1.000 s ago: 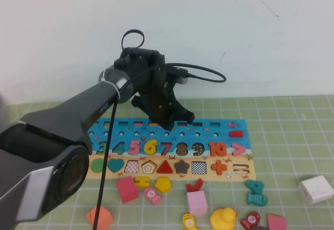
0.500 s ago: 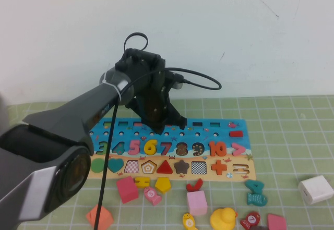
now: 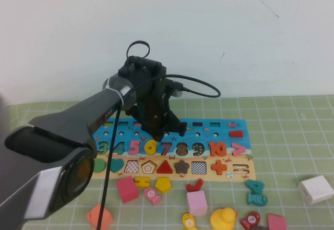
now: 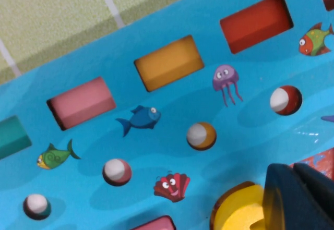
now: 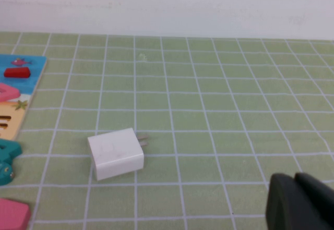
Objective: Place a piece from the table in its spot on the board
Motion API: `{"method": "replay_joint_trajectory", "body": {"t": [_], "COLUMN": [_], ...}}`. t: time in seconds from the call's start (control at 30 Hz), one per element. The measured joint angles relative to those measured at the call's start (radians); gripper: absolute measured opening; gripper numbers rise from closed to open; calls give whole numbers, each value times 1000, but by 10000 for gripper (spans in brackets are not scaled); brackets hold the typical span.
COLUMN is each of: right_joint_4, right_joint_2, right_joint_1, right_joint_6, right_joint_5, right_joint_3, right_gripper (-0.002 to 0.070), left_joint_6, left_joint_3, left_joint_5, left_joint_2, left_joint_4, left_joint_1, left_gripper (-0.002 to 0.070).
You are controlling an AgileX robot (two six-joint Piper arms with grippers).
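The left gripper (image 3: 166, 132) hangs over the board (image 3: 229, 126), jaws shut, just above the yellow 6 (image 3: 150, 147) seated between the pink 5 (image 3: 134, 147) and red 7 (image 3: 166, 148). The right gripper (image 5: 302, 201) hangs above the table, shut and empty, near a white charger (image 5: 116, 153).

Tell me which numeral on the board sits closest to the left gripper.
The solid yellow wooden 6; the left gripper hovers just above-right of it, pink 5 and red 7 flanking it.

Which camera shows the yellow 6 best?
The high view: the yellow 6 sits whole in the board, below the left gripper. The left wrist view shows only its edge. The right wrist view misses it, showing the right gripper.
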Motion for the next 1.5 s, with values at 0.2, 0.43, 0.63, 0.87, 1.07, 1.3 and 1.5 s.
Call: {"method": "replay_joint_trajectory", "body": {"t": [0.2, 0.43, 0.63, 0.87, 1.07, 1.3, 1.5], "right_joint_4": [0, 0, 0, 0, 0, 0, 0], "right_joint_2": [0, 0, 0, 0, 0, 0, 0], "right_joint_1": [0, 0, 0, 0, 0, 0, 0], "right_joint_6": [0, 0, 0, 0, 0, 0, 0], "right_joint_5": [0, 0, 0, 0, 0, 0, 0], "right_joint_3": [0, 0, 0, 0, 0, 0, 0], "right_gripper": [-1, -1, -1, -1, -1, -1, -1], "left_joint_6": [0, -7, 0, 102, 183, 195, 166], "left_joint_3": [0, 0, 0, 0, 65, 422, 807], "left_joint_5": [1, 18, 9, 0, 10, -84, -248], "left_joint_2": [0, 0, -14, -145, -379, -739, -1053], "left_joint_4": [5, 24, 24, 14, -16, -43, -77], "left_joint_1": [4, 34, 41, 39, 39, 39, 39], "left_gripper": [-1, -1, -1, -1, -1, -1, -1]}}
